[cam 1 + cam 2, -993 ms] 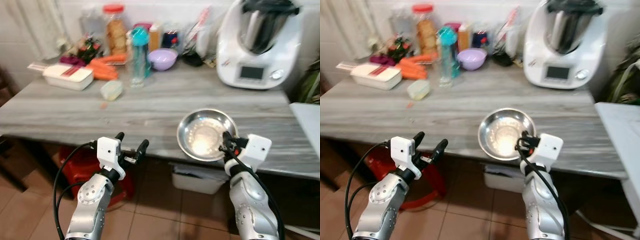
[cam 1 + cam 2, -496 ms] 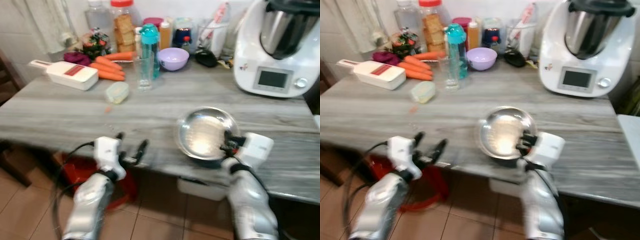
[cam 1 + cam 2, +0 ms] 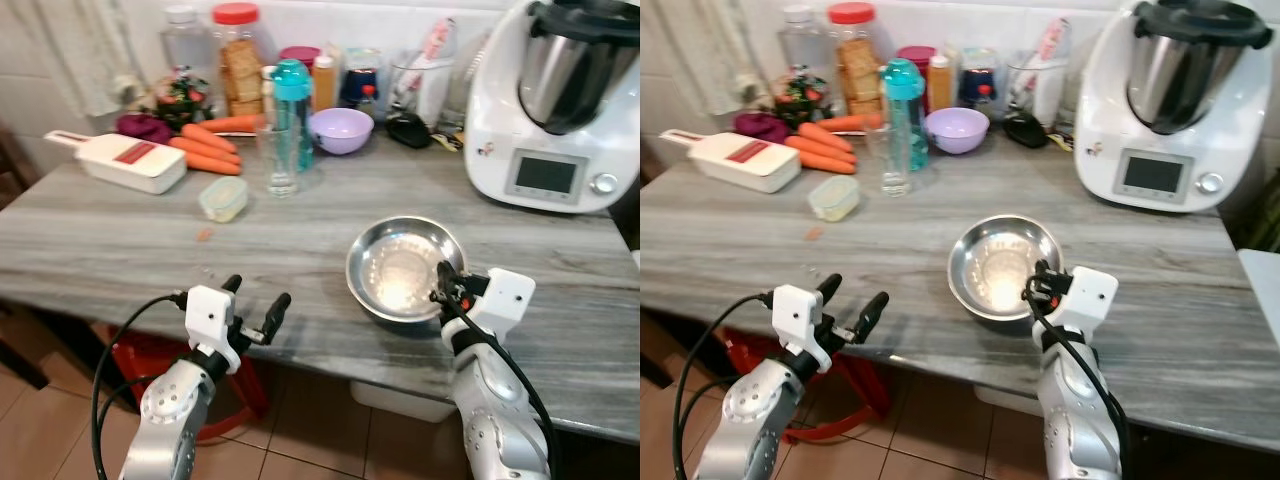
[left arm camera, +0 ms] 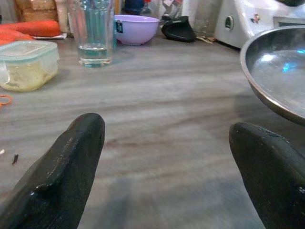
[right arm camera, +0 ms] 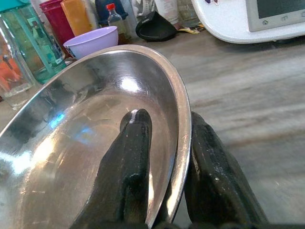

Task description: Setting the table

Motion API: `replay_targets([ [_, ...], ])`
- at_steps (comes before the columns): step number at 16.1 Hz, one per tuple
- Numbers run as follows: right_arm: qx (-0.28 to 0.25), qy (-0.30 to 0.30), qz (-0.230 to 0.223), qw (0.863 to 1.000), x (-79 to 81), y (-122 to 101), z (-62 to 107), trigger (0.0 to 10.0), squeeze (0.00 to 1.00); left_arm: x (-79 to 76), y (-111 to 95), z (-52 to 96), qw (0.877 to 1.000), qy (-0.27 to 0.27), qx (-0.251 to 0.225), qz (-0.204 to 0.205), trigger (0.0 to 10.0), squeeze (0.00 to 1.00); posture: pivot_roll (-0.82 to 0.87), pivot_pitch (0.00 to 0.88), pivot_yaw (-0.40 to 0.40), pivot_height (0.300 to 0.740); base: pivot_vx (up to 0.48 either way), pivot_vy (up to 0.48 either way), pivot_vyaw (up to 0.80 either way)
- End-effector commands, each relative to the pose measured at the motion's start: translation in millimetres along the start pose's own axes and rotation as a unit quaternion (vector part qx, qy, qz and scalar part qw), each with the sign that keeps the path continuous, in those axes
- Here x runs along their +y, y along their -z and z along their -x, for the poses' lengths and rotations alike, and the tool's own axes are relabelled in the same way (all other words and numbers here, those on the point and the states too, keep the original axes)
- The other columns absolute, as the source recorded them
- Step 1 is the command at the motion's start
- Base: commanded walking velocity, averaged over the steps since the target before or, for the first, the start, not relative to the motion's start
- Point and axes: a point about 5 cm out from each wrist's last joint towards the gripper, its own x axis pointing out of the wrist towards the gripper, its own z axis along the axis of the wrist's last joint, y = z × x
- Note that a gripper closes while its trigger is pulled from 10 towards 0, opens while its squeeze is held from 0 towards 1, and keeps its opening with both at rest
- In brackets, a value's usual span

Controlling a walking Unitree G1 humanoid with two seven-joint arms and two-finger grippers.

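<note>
- My right gripper (image 5: 164,157) is clenched on the steel bowl (image 3: 400,265), one finger inside its rim, one outside
- The bowl sits over the grey table (image 3: 130,230) near its front edge
- My left gripper (image 3: 250,300) hovers spread, grasping nothing

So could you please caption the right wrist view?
Right hand pinching the steel bowl's rim above the grey table.

Bowl (image 3: 404,267) held above table (image 3: 130,225), mixer (image 3: 553,105) behind
</note>
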Motion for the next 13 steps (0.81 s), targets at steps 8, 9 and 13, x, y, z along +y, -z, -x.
replay_targets([
  [8,0.091,-0.054,-0.03,0.994,15.2,28,0.9,10.0,0.0,8.8,-1,22.1,0.997,0.041,0.015,-0.062,10.0,0.0,0.02,0.0,0.023,0.74,0.0,0.0,0.0],
  [9,0.087,-0.045,-0.037,0.995,15.4,28,-1.3,10.0,0.0,8.1,-1,22.3,0.997,0.042,0.015,-0.062,10.0,0.0,0.02,0.0,0.023,0.74,0.0,0.0,0.0],
  [13,0.12,-0.043,-0.042,0.991,18.6,37,-6.2,10.0,0.0,4.3,-1,22.2,0.997,0.048,0.012,-0.057,10.0,0.0,0.03,0.0,0.018,0.74,0.0,0.0,0.0],
])
